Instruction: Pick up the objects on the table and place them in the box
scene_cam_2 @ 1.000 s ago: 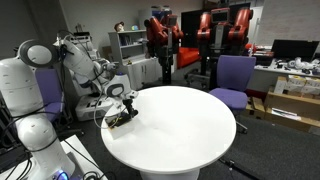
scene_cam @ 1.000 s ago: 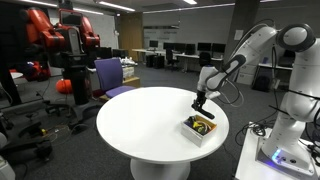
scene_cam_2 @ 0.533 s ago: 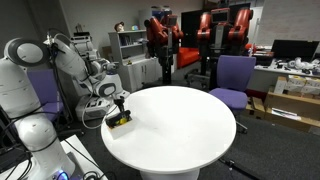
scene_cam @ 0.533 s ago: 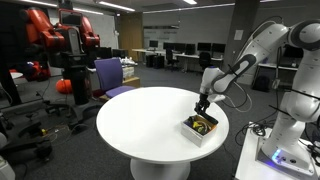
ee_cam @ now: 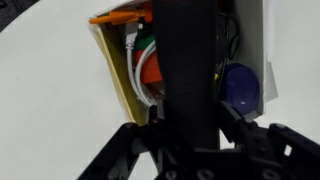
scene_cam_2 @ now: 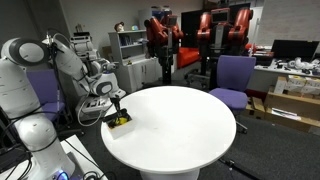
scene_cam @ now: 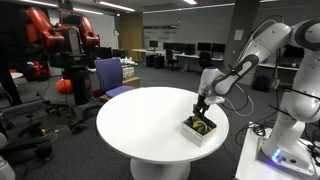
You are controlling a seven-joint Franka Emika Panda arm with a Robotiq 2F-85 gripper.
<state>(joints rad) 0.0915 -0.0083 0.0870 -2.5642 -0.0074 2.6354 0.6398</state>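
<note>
The small white-cream box sits near the edge of the round white table; both exterior views show it. My gripper hangs just over the box, also seen in an exterior view. In the wrist view my gripper is shut on a dark blackish slim object that is held across above the box, whose cream wall shows at left. Orange and purple pieces lie inside the box.
A purple chair stands behind the table, also seen in an exterior view. Red robot arms and desks fill the room behind. The white table top spreads wide beside the box.
The arm shifted and my gripper moved sideways over the box with the dark object. Hardly anything has moved in the last half second.
</note>
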